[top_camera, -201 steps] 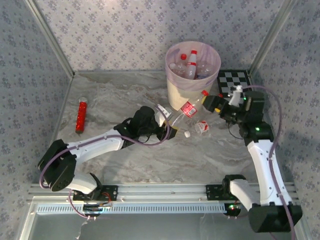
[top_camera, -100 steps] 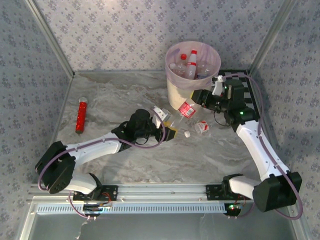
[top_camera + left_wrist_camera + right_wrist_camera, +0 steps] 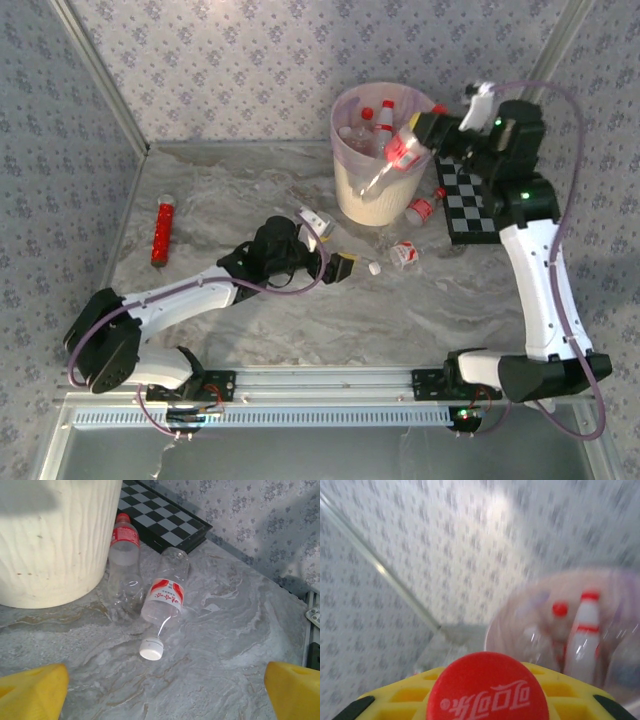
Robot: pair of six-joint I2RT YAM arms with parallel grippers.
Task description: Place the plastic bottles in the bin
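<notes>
My right gripper (image 3: 420, 135) is shut on a clear plastic bottle (image 3: 398, 154) with a red label, held tilted above the right rim of the bin (image 3: 350, 195). In the right wrist view the bottle's red cap (image 3: 487, 692) sits between the yellow fingers (image 3: 400, 700), with the bin's inside (image 3: 540, 625) beyond. Several bottles (image 3: 378, 128) lie in the bin. My left gripper (image 3: 335, 243) is open and low over the table, its fingertips (image 3: 30, 690) wide apart. In front of it lie a white-capped bottle (image 3: 164, 596) and a red-capped bottle (image 3: 123, 555) against the bin's wall (image 3: 50, 540).
A black-and-white chequered board (image 3: 465, 195) lies right of the bin, also seen as a board corner (image 3: 165, 515). A long red tube (image 3: 160, 232) rests at the far left of the table. Patterned walls close in the back and sides.
The left gripper opened and let go of the bottle. The right gripper shut on its cap end and lifted it from beside the bin up over the rim.
</notes>
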